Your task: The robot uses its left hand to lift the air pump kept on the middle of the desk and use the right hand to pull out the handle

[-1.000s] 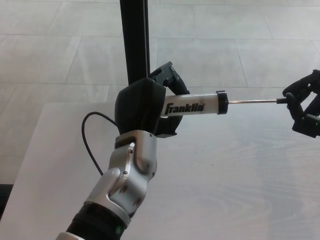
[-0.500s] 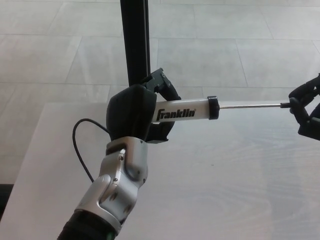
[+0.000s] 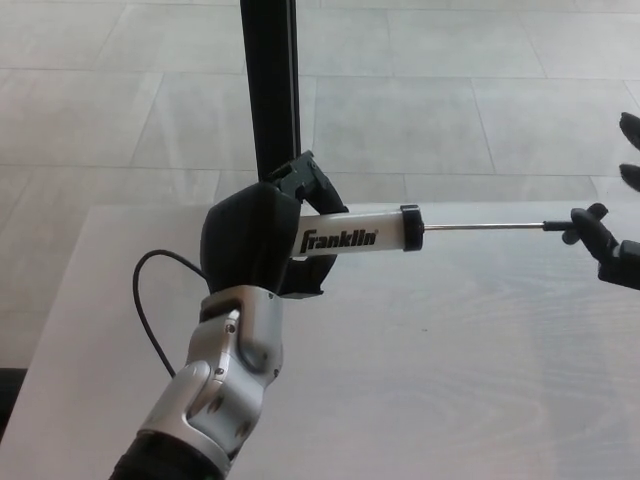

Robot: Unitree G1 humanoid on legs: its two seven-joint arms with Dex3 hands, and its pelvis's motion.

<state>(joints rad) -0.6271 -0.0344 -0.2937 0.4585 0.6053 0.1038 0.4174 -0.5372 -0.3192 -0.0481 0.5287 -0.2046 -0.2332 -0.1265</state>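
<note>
- Left hand (image 3: pixel 250 245): fingers wrapped round the rear of the air pump (image 3: pixel 355 232), clamping it clear above the desk (image 3: pixel 450 380), roughly over the middle.
- Pump long axis: near horizontal, running left to right across the view. White "Franklin" barrel, black end cap on the right, thin rod (image 3: pixel 485 227) drawn out towards the right.
- Handle (image 3: pixel 582 222) sits at the far right end of the rod, well apart from the cap, so the stroke looks mostly out.
- Right hand (image 3: pixel 615 245): mostly cut off by the right frame edge. A dark part lies at the handle, other tips higher up and apart from it. It's open and has let go of the handle.
- Right hand is the near one to the handle; left is at the opposite end, anchoring the barrel.
- Any further pull goes along the rod axis, straight right. An off-axis tug would risk bending the thin rod.
- Room: desk bare under the pump, black post (image 3: pixel 270 90) behind the left hand, thin black cable (image 3: pixel 145 300) looping beside the left wrist, well away from the pull line.
- Right side runs out of view, so remaining travel can't be judged.
</note>
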